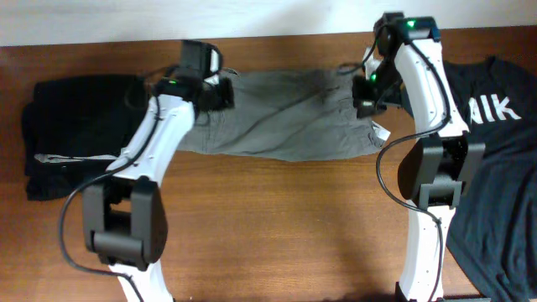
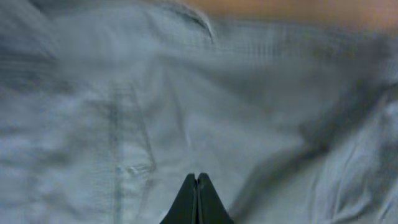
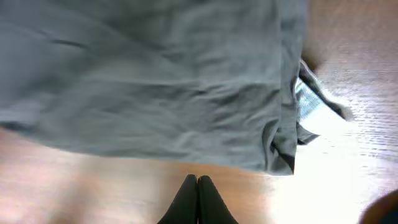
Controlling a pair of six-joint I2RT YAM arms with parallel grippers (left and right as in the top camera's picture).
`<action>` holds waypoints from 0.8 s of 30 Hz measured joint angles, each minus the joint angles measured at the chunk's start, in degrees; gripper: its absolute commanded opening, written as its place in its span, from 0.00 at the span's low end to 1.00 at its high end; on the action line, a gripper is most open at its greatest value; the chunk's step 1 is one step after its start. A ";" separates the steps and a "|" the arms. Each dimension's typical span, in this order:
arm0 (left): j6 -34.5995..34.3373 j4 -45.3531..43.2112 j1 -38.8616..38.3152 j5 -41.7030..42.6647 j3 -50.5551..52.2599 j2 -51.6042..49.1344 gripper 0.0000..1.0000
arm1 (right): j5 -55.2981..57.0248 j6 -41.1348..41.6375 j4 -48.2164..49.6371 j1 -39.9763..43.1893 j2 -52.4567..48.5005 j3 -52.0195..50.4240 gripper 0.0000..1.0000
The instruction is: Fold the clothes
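The grey-khaki shorts (image 1: pixel 281 113) lie spread across the back middle of the wooden table, folded into a long band. A small white label (image 1: pixel 379 132) sticks out at their right end; it also shows in the right wrist view (image 3: pixel 308 99). My left gripper (image 1: pixel 220 91) is shut and empty, hovering over the shorts' left end; the left wrist view shows its closed tips (image 2: pixel 196 180) above the cloth (image 2: pixel 186 112). My right gripper (image 1: pixel 367 102) is shut and empty at the shorts' right end; its tips (image 3: pixel 197 182) are over bare wood just off the cloth's edge (image 3: pixel 155 93).
A dark garment pile (image 1: pixel 75 134) lies at the left of the table. A black T-shirt with white letters (image 1: pixel 499 143) lies at the right, running to the front edge. The wooden table (image 1: pixel 285 226) shows in front of the shorts.
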State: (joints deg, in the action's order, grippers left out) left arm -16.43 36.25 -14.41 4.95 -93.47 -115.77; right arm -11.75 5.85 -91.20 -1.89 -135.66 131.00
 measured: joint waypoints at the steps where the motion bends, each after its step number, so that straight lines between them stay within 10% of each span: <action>1: 0.00 0.31 -0.66 0.09 0.04 -0.70 0.00 | 0.33 0.00 1.29 0.00 0.00 -1.99 0.04; 9: 0.00 1.11 -2.49 0.61 0.28 -4.92 0.00 | 3.19 -0.04 18.69 0.00 -0.09 -21.18 0.04; 24: 0.07 6.47 -1.62 0.07 0.37 -3.19 0.00 | 6.64 -0.13 16.90 1.88 3.58 -26.67 0.04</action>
State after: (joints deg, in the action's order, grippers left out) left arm -16.36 42.72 -16.03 5.02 -93.10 -118.96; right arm -5.10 5.72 -74.30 -0.01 -132.07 104.33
